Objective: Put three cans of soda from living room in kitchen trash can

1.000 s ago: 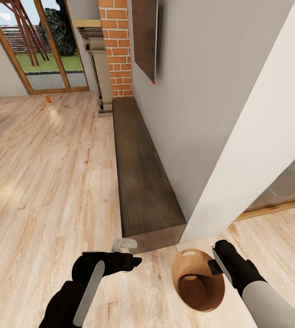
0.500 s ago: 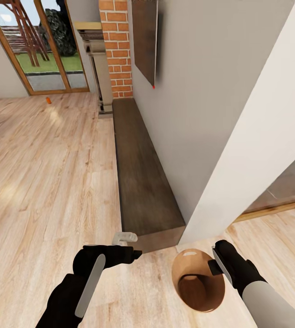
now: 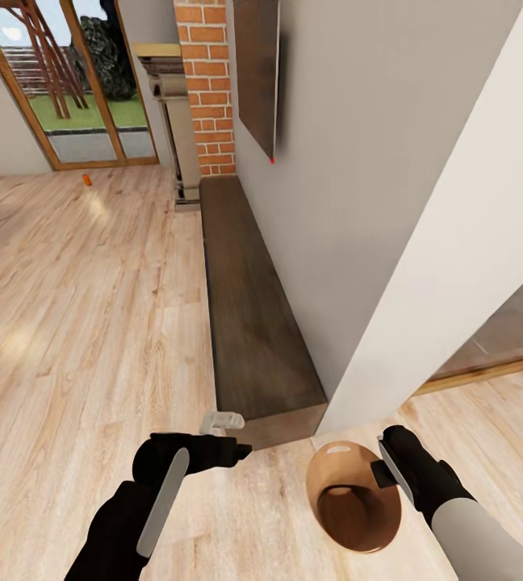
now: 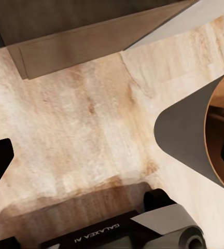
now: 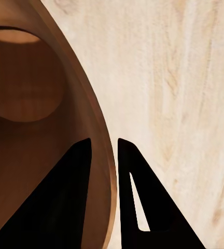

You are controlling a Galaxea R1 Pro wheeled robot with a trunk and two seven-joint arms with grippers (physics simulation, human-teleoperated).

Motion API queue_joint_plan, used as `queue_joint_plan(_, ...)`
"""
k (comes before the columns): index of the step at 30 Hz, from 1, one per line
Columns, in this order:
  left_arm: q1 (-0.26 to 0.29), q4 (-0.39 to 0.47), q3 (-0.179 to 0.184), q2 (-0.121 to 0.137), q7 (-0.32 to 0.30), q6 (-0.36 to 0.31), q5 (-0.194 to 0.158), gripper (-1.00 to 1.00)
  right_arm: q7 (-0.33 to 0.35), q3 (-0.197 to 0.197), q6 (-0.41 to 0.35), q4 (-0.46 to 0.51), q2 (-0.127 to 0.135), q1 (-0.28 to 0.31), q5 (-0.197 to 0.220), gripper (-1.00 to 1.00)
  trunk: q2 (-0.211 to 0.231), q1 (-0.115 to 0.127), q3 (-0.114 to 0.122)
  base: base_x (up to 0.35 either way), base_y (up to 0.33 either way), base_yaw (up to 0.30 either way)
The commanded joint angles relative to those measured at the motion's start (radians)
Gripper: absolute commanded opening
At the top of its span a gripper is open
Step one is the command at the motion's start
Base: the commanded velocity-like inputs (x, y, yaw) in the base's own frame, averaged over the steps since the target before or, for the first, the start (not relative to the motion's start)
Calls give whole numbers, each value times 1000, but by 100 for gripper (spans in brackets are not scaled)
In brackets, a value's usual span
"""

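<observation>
Right gripper (image 5: 104,150) pinching tash can (image 3: 354,504) rim above wood floor (image 3: 76,323); left gripper (image 3: 233,452) state unclear.

Wood floor (image 3: 76,307) bears a soda can (image 3: 87,179) and bench (image 3: 249,315).

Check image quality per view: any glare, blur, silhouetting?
Head view: sharp, with soft sun patches on the floor and wide-angle lean in the walls. Left wrist view: floor texture smeared, the bin crisp-edged. Right wrist view: the right tool reads as flat black silhouette astride the bin rim, no surface detail.
</observation>
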State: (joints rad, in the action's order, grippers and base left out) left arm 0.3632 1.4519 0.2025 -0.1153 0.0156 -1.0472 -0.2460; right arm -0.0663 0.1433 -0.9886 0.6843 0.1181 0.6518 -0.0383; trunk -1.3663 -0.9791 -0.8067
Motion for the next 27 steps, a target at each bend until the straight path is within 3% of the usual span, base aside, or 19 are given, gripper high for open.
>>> queue_joint_plan(1, 1, -1, 0, 0, 0, 0, 1, 100, 2, 0, 1, 0, 0, 0, 8, -100, 7, 4, 3, 0, 0, 0)
queue_joint_plan(13, 21, -46, 0, 1, 3, 0, 6, 100, 2, 1, 1, 0, 0, 0, 8, -100, 91, 50, 41, 0, 0, 0)
queue_joint_plan(19, 45, -84, 0, 0, 56, 0, 5, 100, 1, 3, 1, 0, 0, 0, 8, -100, 133, 73, 60, 0, 0, 0)
queue_joint_plan(27, 63, -136, 0, 0, 71, 0, 5, 100, 0, 17, 1, 0, 0, -1, 8, -100, 189, 104, 85, 0, 0, 0)
